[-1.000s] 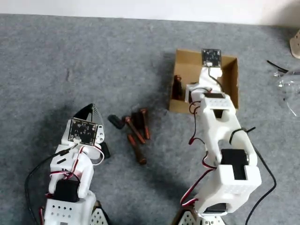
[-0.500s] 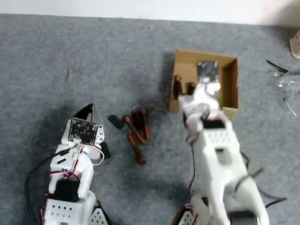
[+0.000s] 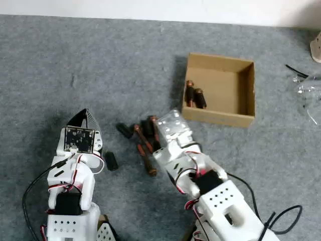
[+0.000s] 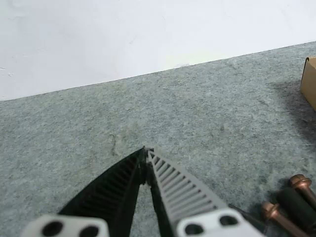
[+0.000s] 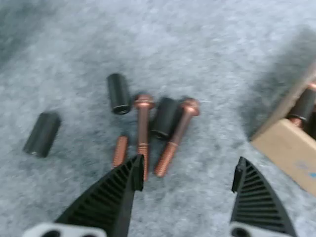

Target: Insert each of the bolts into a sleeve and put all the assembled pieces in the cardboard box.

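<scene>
The cardboard box (image 3: 241, 116) stands at the back right with two bolt-in-sleeve pieces (image 3: 194, 95) lying at its left wall. Left of it lies a pile of copper bolts (image 3: 145, 143) and black sleeves (image 3: 124, 130); one more sleeve (image 3: 111, 161) lies apart. My right gripper (image 5: 188, 173) hangs open just above this pile, over two long bolts (image 5: 143, 128), a short bolt end (image 5: 120, 150) and three sleeves (image 5: 118, 93). The right arm's wrist (image 3: 173, 129) covers part of the pile from above. My left gripper (image 4: 146, 153) is shut and empty, over bare carpet left of the pile (image 3: 85, 118).
Grey carpet covers the table. Clear plastic items and dark cables (image 3: 305, 83) lie at the far right edge. A white wall (image 4: 148, 34) rises behind the carpet. The box corner (image 4: 311, 84) sits off to the left gripper's side.
My right arm has swung out of the box and back over the loose pile, leaving a second assembled piece in the box. The left arm shifted slightly to the left.
</scene>
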You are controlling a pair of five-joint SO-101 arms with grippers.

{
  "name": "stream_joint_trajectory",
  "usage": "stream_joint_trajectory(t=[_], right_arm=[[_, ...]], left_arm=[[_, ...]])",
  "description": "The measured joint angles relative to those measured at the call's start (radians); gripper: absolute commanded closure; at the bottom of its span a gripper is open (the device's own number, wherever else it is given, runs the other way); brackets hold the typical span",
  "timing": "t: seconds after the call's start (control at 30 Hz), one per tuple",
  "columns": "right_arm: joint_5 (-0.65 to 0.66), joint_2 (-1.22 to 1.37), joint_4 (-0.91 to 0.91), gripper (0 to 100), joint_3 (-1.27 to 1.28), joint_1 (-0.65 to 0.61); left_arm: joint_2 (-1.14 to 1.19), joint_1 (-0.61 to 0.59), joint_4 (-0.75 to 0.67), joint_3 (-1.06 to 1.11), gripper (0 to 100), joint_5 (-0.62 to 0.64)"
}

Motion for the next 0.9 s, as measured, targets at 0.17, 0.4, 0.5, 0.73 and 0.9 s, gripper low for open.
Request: stream_joint_trajectory(t=[0.17,0.4,0.5,0.73,0.9], right_arm=[[0.000,0.170,0.000,74.2,-0.071,-0.014],[0.003,0.324,0.000,74.2,-0.118,-0.094],[0.003,0.359,0.000,74.2,-0.118,-0.141],[0.003,0.465,0.000,74.2,-0.172,-0.163],[0.003,0.578,0.000,74.2,-0.222,-0.163]], left_arm=[[0.000,-0.008,0.000,0.000,99,0.000],[0.000,-0.014,0.000,0.000,99,0.000],[0.000,-0.044,0.000,0.000,99,0.023],[0.000,-0.066,0.000,0.000,99,0.069],[0.000,-0.066,-0.006,0.000,99,0.072]])
